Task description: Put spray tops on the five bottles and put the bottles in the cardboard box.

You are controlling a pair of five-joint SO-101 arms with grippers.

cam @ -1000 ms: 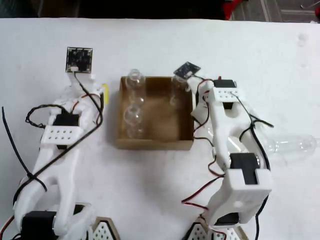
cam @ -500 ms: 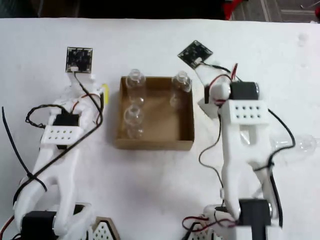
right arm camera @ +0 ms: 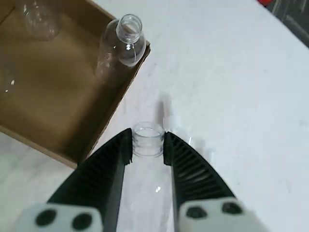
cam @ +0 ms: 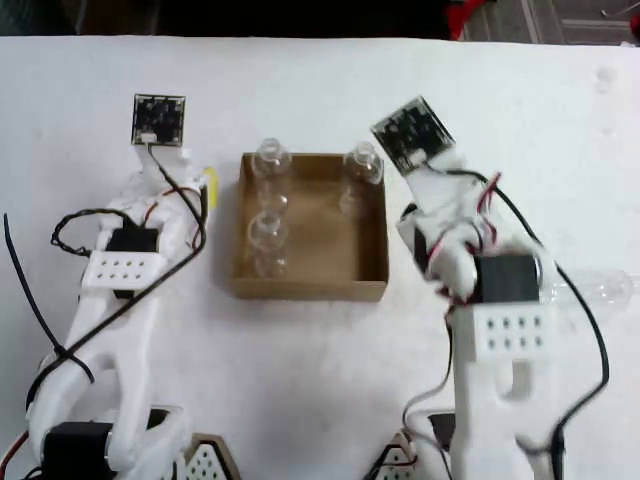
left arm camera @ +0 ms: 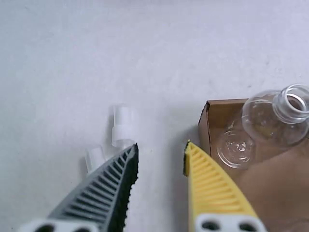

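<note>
you have three clear bottles [cam: 270,160], uncapped, upright in the brown cardboard box [cam: 312,288]. a fourth bottle [right arm camera: 147,133], also uncapped, is upright just outside the box, its neck pinched by the right gripper [right arm camera: 147,140] fingers. a fifth bottle [cam: 600,290] lies on its side on the counter [cam: 300,380]. white spray tops [left arm camera: 120,128] lie loose.

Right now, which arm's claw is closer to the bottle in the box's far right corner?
Right. The right gripper sits just outside the right wall of the cardboard box, a little short of that bottle; the left gripper is beyond the opposite wall.
</note>
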